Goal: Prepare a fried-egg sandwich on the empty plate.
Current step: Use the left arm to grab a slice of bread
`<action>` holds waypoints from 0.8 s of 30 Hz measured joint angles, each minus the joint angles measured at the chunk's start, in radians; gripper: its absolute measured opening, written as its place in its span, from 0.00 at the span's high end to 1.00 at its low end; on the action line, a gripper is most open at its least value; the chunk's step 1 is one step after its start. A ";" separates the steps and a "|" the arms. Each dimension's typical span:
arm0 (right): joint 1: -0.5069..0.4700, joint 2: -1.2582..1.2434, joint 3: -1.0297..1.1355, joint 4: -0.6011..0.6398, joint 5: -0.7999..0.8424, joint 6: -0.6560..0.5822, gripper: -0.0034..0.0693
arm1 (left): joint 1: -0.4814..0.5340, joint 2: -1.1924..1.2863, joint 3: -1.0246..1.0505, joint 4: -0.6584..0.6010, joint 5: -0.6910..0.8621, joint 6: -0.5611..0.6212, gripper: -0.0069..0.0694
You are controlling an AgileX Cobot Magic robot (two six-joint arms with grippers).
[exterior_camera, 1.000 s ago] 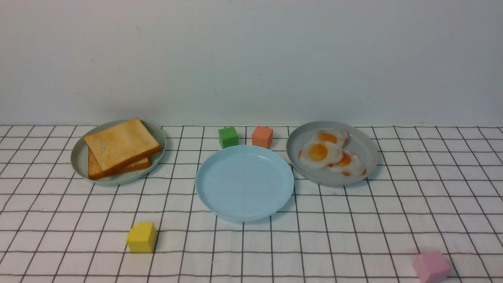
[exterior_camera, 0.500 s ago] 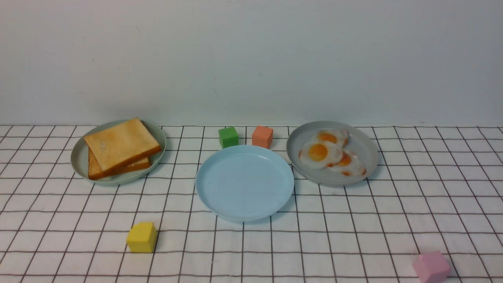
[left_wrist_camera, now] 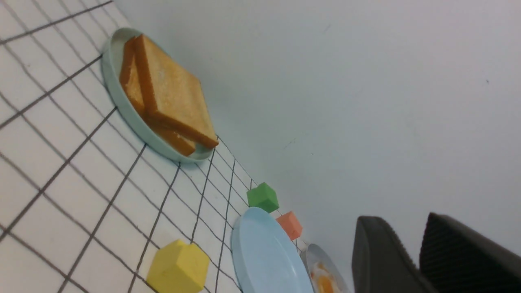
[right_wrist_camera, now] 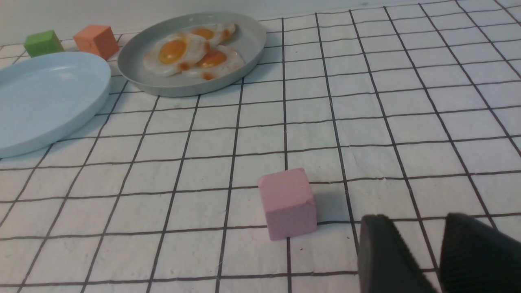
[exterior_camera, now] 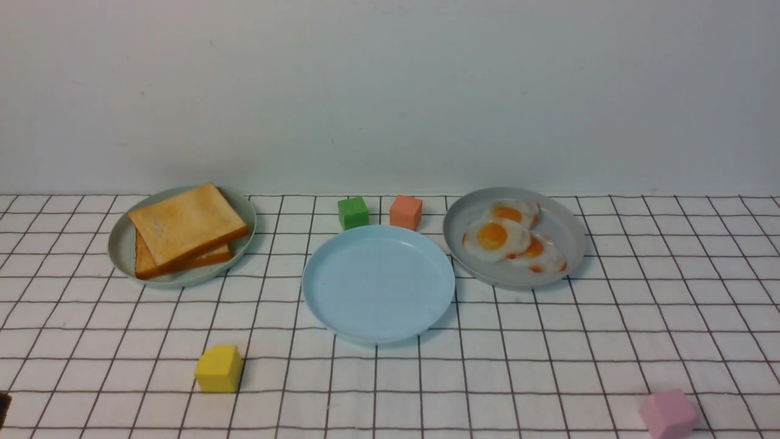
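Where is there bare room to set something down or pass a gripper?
Free: round light blue plate; checked cloth between yellow cube and pink cube; right of grey egg plate. Crowded: green cube, orange cube behind the blue plate.

A table covered by a white grid cloth [exterior_camera: 670, 292] carries three plates: a pale green plate [exterior_camera: 119, 256] far left, a light blue plate [exterior_camera: 378, 286] in the middle, slightly nearer, and a grey plate [exterior_camera: 573, 244] far right. A green cube [exterior_camera: 353, 213] and an orange cube [exterior_camera: 406, 211] sit just behind the light blue plate. A yellow cube [exterior_camera: 218, 368] lies near left and a pink cube [exterior_camera: 668, 414] near right.
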 joint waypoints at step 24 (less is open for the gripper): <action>0.000 0.000 0.010 0.507 -0.348 0.211 0.62 | 0.000 1.199 -0.913 0.051 0.752 0.605 0.93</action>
